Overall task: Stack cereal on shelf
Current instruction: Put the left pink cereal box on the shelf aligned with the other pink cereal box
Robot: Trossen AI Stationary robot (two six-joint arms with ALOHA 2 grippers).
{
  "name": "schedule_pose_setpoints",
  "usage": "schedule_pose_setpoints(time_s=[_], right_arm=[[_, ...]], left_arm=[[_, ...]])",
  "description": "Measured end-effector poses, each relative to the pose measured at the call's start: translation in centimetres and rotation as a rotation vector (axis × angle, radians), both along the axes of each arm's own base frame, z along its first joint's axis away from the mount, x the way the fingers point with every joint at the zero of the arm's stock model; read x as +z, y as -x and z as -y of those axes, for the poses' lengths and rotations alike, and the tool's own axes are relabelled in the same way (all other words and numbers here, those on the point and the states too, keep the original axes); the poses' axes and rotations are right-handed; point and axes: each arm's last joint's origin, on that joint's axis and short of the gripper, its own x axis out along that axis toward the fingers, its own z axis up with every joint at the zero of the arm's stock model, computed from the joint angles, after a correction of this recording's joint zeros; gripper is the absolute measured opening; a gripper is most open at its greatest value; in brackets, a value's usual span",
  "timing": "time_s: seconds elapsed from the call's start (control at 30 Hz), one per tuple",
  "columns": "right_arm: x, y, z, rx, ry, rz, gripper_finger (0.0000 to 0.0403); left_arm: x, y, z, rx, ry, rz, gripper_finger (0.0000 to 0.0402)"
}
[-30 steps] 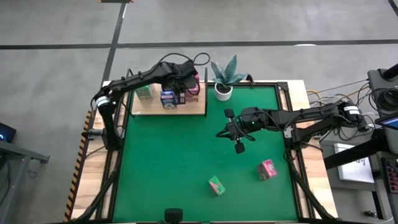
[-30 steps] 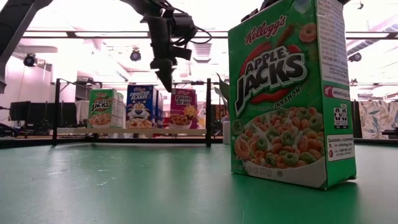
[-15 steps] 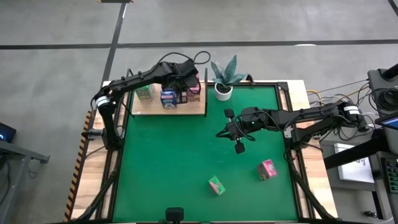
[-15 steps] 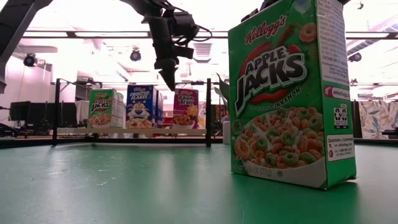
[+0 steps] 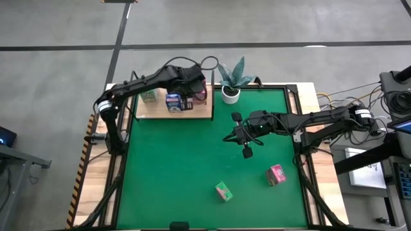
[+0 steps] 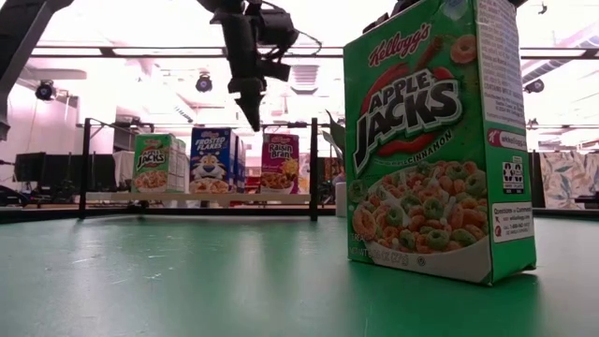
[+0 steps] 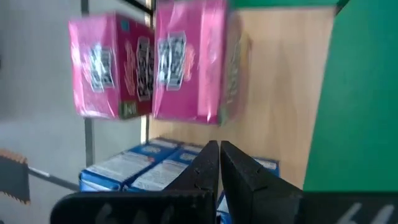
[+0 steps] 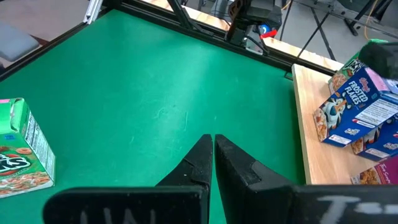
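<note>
high view: left hand (image 5: 188, 96), fingers closed and empty, hovers above cereal (image 5: 173, 101) on the shelf (image 5: 199, 110); right hand (image 5: 247, 153), closed and empty, hovers mid-surface (image 5: 173, 173).

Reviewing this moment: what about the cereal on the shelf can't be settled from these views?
- High view: the left arm covers part of the shelf, so the box count there is unclear.
- Low view: the front boxes hide any behind them.
- Left wrist view: the pink boxes are blurred, print unreadable.
</note>
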Motion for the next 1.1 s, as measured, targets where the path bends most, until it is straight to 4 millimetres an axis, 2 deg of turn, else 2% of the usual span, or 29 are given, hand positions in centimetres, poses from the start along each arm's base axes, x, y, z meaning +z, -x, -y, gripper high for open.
schedule_pose_setpoints(time_s=[0.1, 0.27, 0.43, 0.73, 1.1], right_arm=[[0.0, 0.0, 0.0, 0.0, 0.0, 0.0, 0.0009], [0.0, 0.0, 0.0, 0.0, 0.0, 0.0, 0.0009], [0.0, 0.0, 0.0, 0.001, 0.004, 0.001, 0.0009], [0.0, 0.0, 0.1, -0.023, 0.014, 0.0, 0.0009], [0.0, 0.0, 0.1, -0.024, 0.015, -0.004, 0.0009]], left_arm=[[0.7, -0.4, 0.5, -0.029, -0.024, 0.04, 0.0], [1.0, -1.0, 0.3, -0.056, -0.028, 0.122, 0.0], [0.1, -2.2, -0.1, -0.084, 0.0, 0.197, 0.0], [-1.2, -3.2, -0.8, -0.076, -0.017, 0.203, 0.0], [-1.3, -3.1, -0.9, -0.06, -0.036, 0.177, 0.0]])
